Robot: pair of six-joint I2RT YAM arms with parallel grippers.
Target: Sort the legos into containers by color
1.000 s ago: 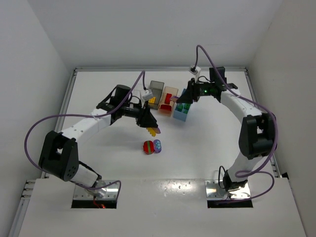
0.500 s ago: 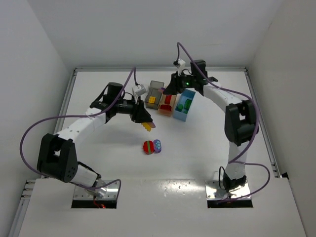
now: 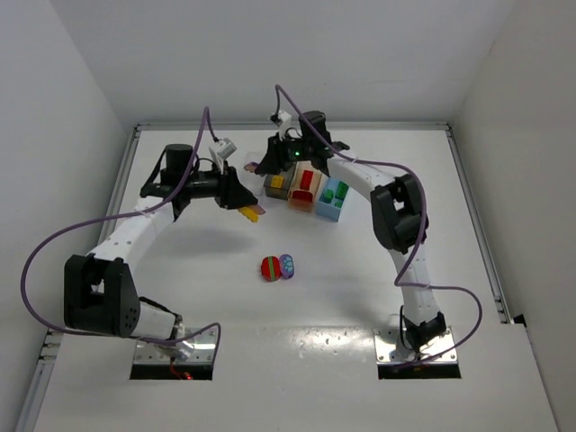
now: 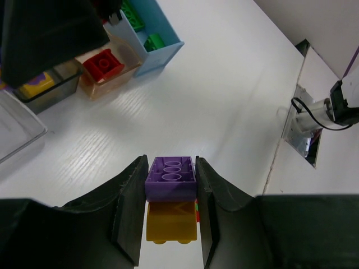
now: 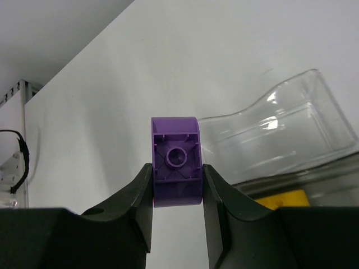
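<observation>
Right gripper clamps purple brick; left gripper clamps purple-yellow stack.

The right gripper swings left from the blue bin to the clear bin; the left gripper retreats leftward.

— What's the gripper got?
— A purple brick, pinched between both jaws, its hollow underside facing the camera.
— And beyond it?
— White table. A clear bin lies to the right, with a yellow brick just below it.
</observation>
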